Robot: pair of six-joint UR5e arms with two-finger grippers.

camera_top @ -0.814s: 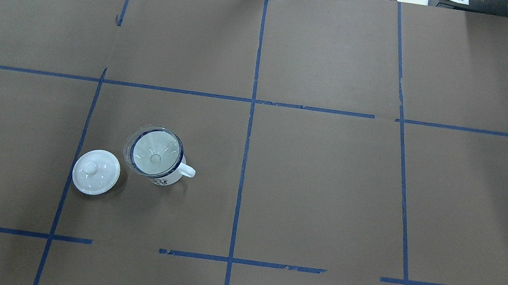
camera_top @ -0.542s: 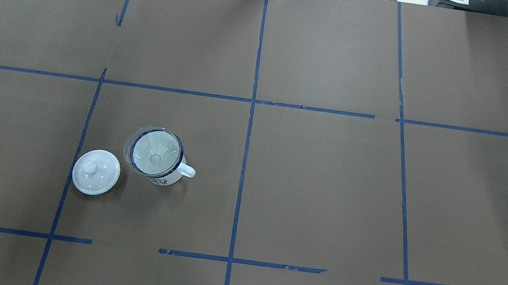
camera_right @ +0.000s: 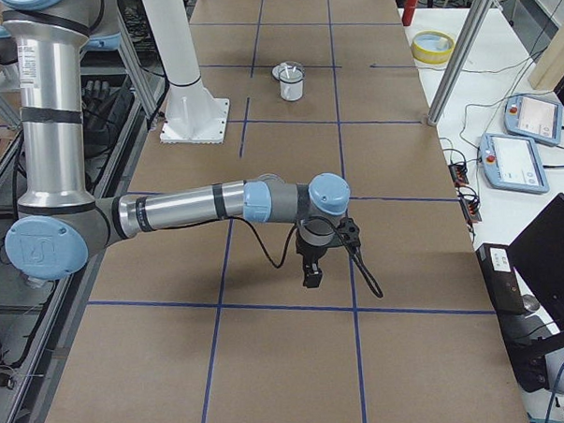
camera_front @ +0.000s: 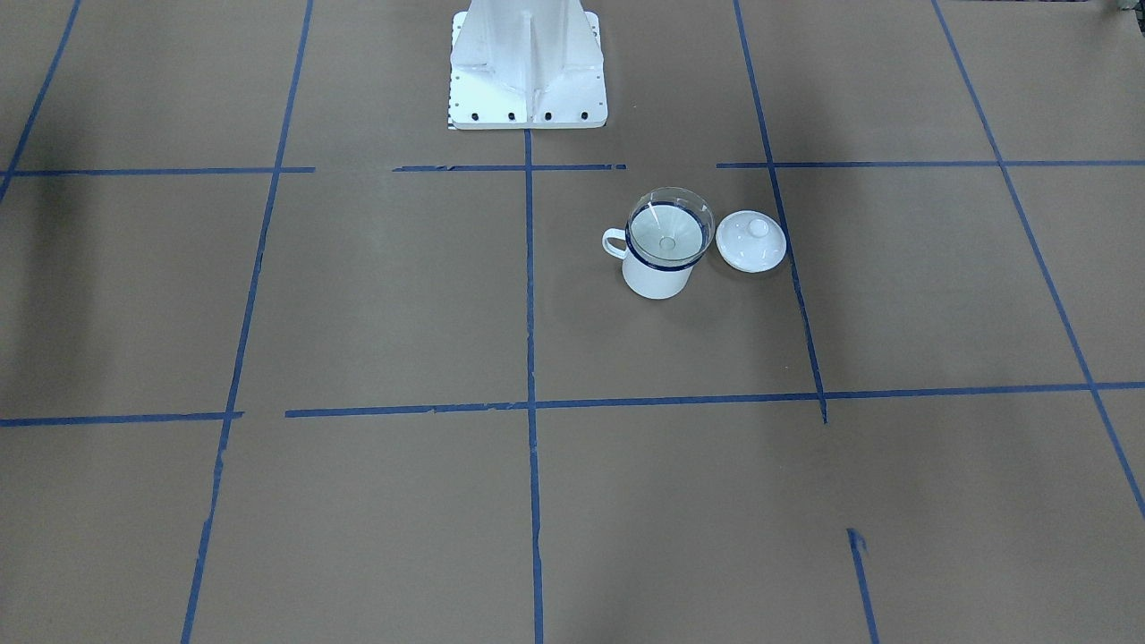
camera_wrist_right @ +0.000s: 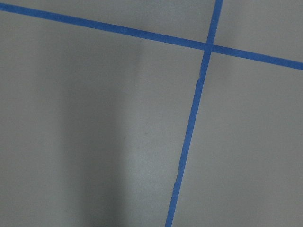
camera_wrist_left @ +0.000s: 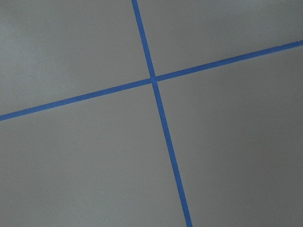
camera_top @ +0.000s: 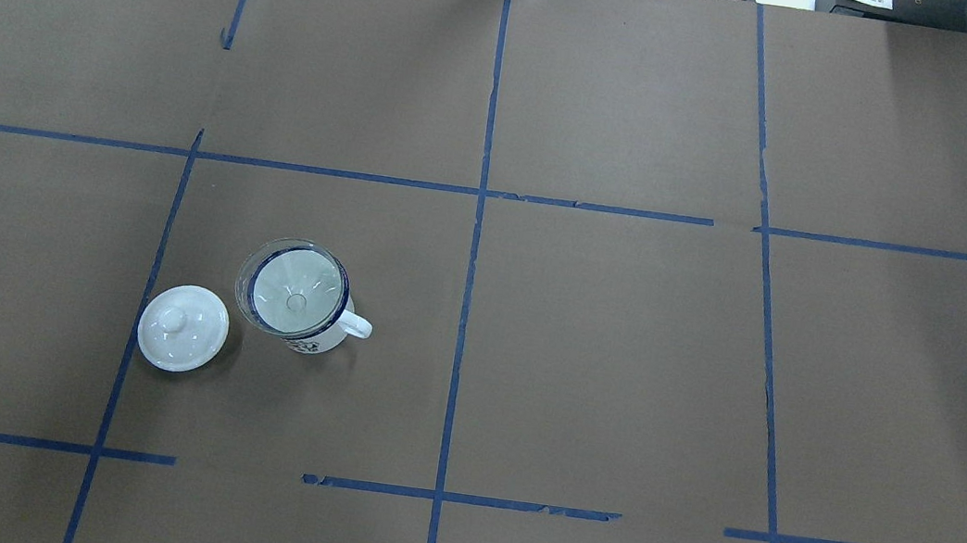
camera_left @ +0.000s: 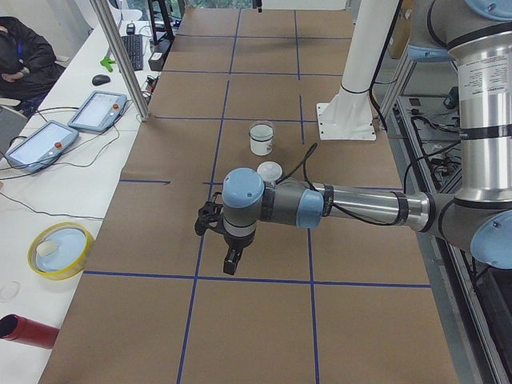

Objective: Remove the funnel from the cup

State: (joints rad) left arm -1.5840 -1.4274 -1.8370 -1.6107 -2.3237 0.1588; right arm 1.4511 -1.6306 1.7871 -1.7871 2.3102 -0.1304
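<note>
The cup (camera_top: pixel 318 338), a white mug with a dark blue rim, stands left of the table's middle, its handle toward the centre line. The clear funnel (camera_top: pixel 294 289) sits in its mouth, rim resting on the mug's rim. Both also show in the front-facing view, cup (camera_front: pixel 657 277) and funnel (camera_front: pixel 669 228). My left gripper (camera_left: pixel 230 261) shows only in the exterior left view, hanging above the paper far from the cup (camera_left: pixel 262 141). My right gripper (camera_right: pixel 311 274) shows in the exterior right view and, small, at the top of the exterior left view, far from the cup (camera_right: pixel 290 83). I cannot tell whether either is open or shut.
A white lid with a knob (camera_top: pixel 183 328) lies just beside the cup, on the side away from its handle. The robot's white base (camera_front: pixel 526 63) stands at the table's near edge. A yellow bowl (camera_left: pixel 60 250), a red cylinder (camera_left: pixel 28 330) and tablets (camera_left: pixel 96 110) lie off the table's left end.
</note>
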